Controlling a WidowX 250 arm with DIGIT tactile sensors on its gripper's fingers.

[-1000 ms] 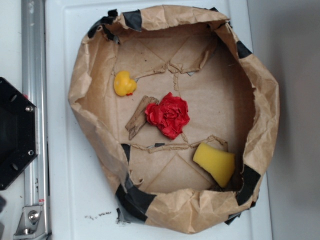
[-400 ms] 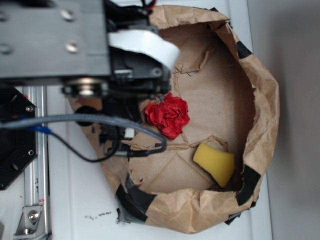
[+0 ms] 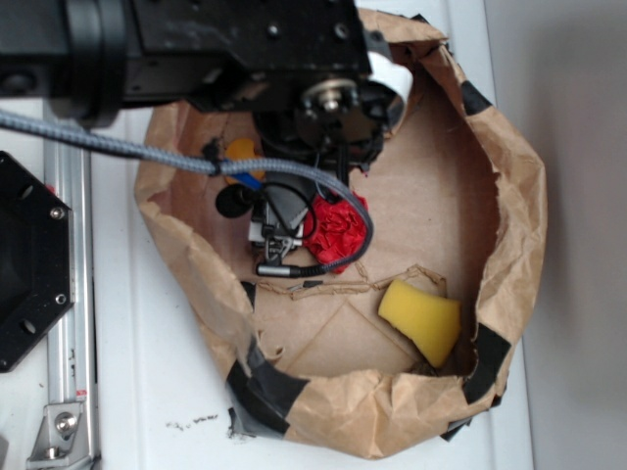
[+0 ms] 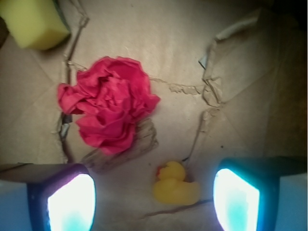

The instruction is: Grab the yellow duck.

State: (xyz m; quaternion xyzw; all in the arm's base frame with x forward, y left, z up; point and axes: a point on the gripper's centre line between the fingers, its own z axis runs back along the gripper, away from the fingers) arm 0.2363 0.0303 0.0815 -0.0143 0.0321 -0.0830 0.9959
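Gripper [image 4: 154, 204] spread wide, both fingers [image 4: 72, 202] low in the wrist view, nothing clamped. Between them, nearer the right finger and touching neither: duck [image 4: 176, 186], lying on its side on brown paper, beak toward 10 o'clock. At 11 o'clock from the duck, red ball [image 4: 108, 107]; farther at 10 o'clock, sponge [image 4: 32, 21]. In the exterior view, arm [image 3: 225, 44] hiding most of the duck [image 3: 242, 154].

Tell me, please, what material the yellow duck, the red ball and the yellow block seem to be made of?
The yellow duck: probably rubber or soft plastic, smooth and rounded. The red ball: crumpled paper, matte, with sharp creases and folds. The yellow block: likely foam sponge, dull finish with slightly rounded edges; its pores are too blurred to confirm.
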